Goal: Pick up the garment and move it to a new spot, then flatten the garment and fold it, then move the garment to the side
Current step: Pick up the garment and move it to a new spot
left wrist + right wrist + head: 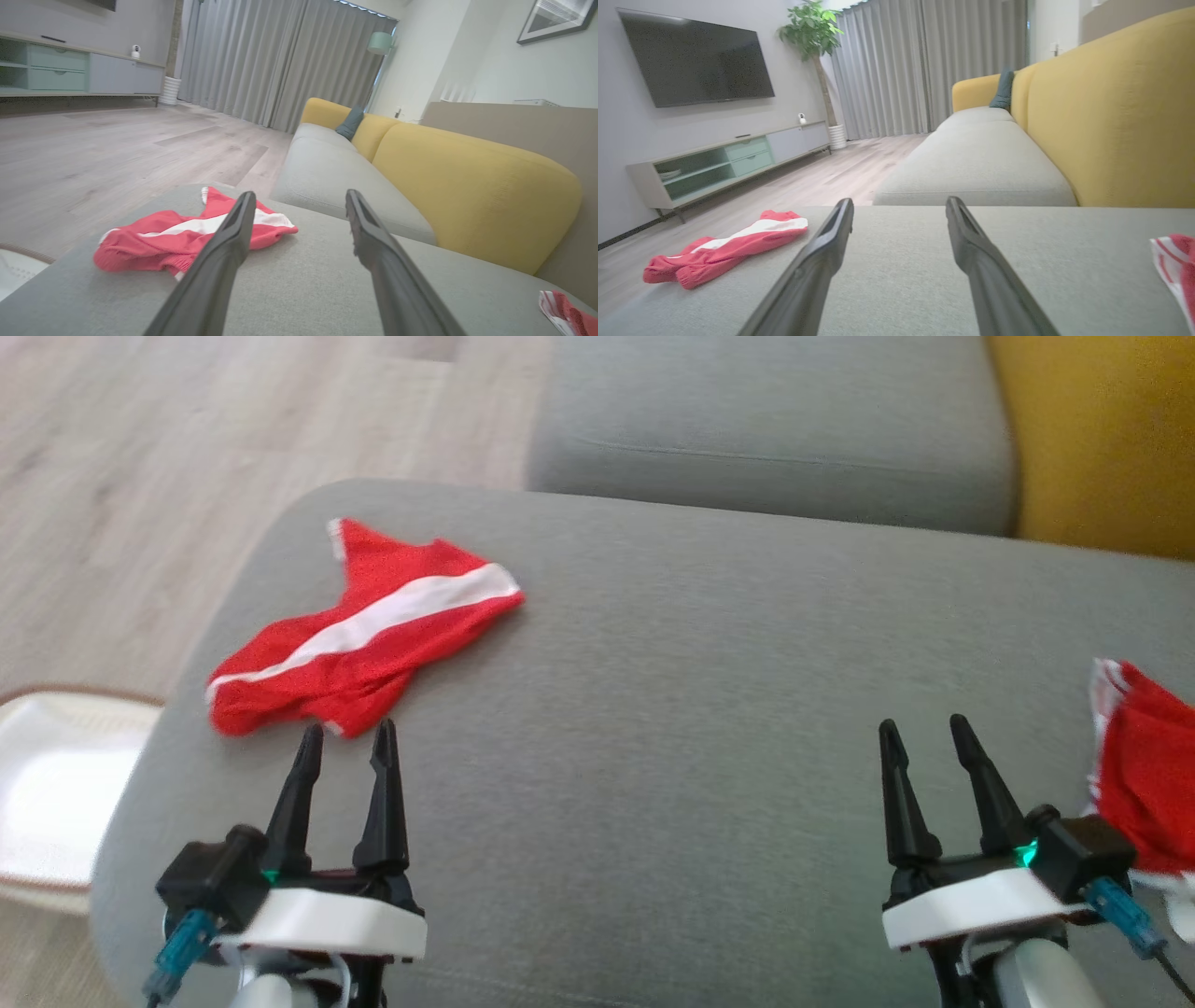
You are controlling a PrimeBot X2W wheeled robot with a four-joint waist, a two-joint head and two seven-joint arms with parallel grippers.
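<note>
A red garment [359, 630] with a white stripe lies crumpled on the left part of the grey sofa cushion [672, 653]. It also lies ahead-left in the left wrist view [159, 238] and far left in the right wrist view [724, 247]. My left gripper [345, 742] is open, its tips just short of the garment's near edge, with nothing between the fingers. My right gripper [924, 733] is open over bare cushion at the lower right. A second red and white cloth [1144, 775] lies just right of it, seen also in the wrist views [567, 312] [1176, 268].
The cushion's left edge drops to wood floor [140, 476]. A white basket [56, 793] stands on the floor at the left. Another grey seat cushion [775, 429] lies beyond, with a yellow backrest [1102, 439] on the right.
</note>
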